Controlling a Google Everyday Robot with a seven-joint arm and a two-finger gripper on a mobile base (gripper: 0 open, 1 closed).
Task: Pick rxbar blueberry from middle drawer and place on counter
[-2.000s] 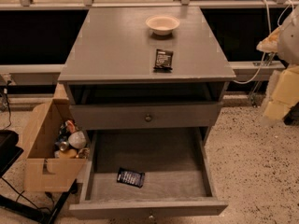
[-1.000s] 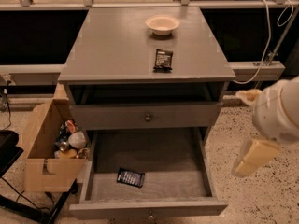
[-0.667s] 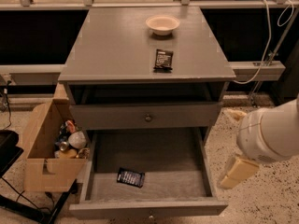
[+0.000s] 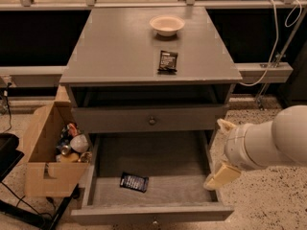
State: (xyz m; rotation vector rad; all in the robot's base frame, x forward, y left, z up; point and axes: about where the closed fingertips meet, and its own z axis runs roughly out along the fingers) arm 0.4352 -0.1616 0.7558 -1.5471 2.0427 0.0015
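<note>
No brand name can be read anywhere: the rxbar (image 4: 134, 182) shows only a smear of white print on its dark wrapper, and the black bar (image 4: 168, 61) on the counter (image 4: 115, 47) has a pale patch at its far end that is just as illegible. The rxbar lies flat in the open drawer (image 4: 148, 213), left of centre and towards the near wall, turned a little askew and touching nothing else. The gripper (image 4: 215, 153) hangs at the drawer's right wall, near the near-right corner and well apart from the rxbar. Its two cream fingers (image 4: 221, 175) are spread wide with nothing between them. The white arm (image 4: 268, 143) behind it runs off the right edge. On the counter a pale bowl (image 4: 167, 25) sits at the far side, with the black bar just nearer. Above the drawer is a shut front (image 4: 120, 120) with a round knob (image 4: 152, 120). A cardboard box (image 4: 45, 178) stands on the floor to the left, and its jumble of contents is hard to make out. The drawer's own front is cut off by the bottom edge.
</note>
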